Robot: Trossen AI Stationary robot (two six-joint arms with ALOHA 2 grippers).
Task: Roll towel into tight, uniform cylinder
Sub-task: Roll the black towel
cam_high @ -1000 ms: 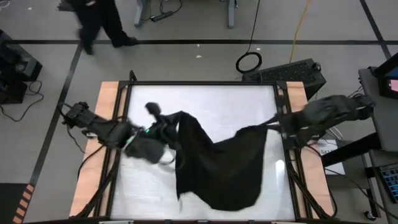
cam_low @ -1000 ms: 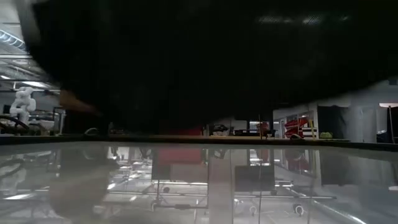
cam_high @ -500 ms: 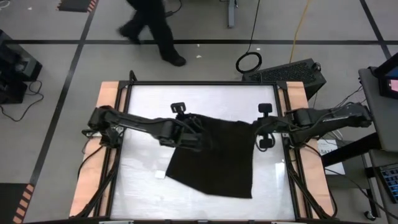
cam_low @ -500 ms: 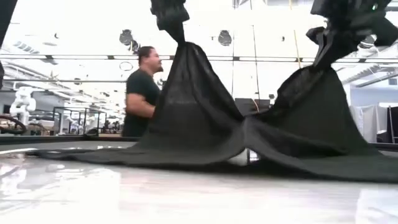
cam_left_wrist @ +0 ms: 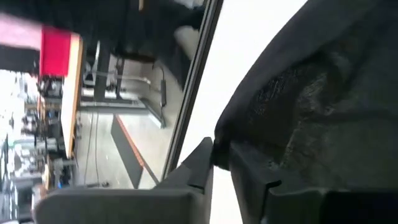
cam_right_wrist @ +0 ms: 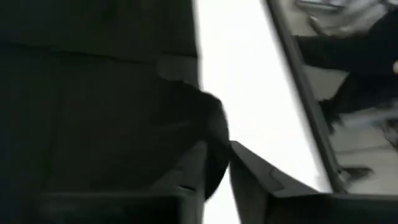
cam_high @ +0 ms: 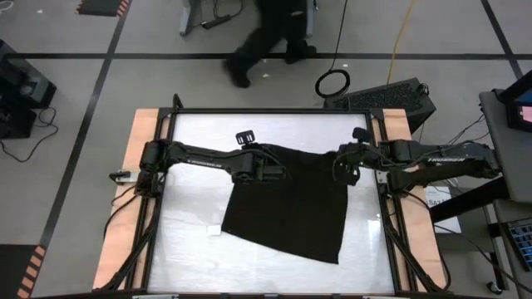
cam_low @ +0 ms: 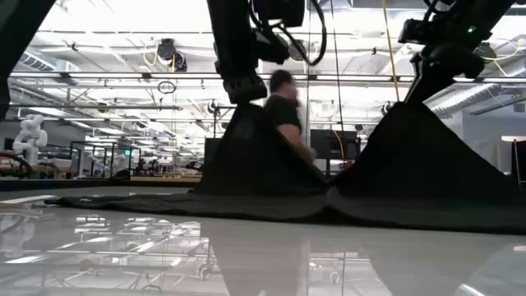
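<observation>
Two robot arms hold a black towel by its far corners over a glossy white tabletop.

The towel (cam_high: pixel 287 208) lies mostly spread flat at the middle of the tabletop (cam_high: pixel 191 241), unrolled, a rough square slightly skewed, with no clear long axis. Its far edge runs side to side between the two arms, and a small white tag (cam_high: pixel 214 230) sits at its near left corner. The left tool (cam_high: pixel 264 169) pinches the towel's far left corner and the right tool (cam_high: pixel 347 166) pinches its far right corner; each wrist view shows cloth caught between the fingers. From table height, both held corners rise as dark peaks above the flat cloth. A person (cam_high: pixel 270 37) walks across the floor beyond the tabletop's far edge.
</observation>
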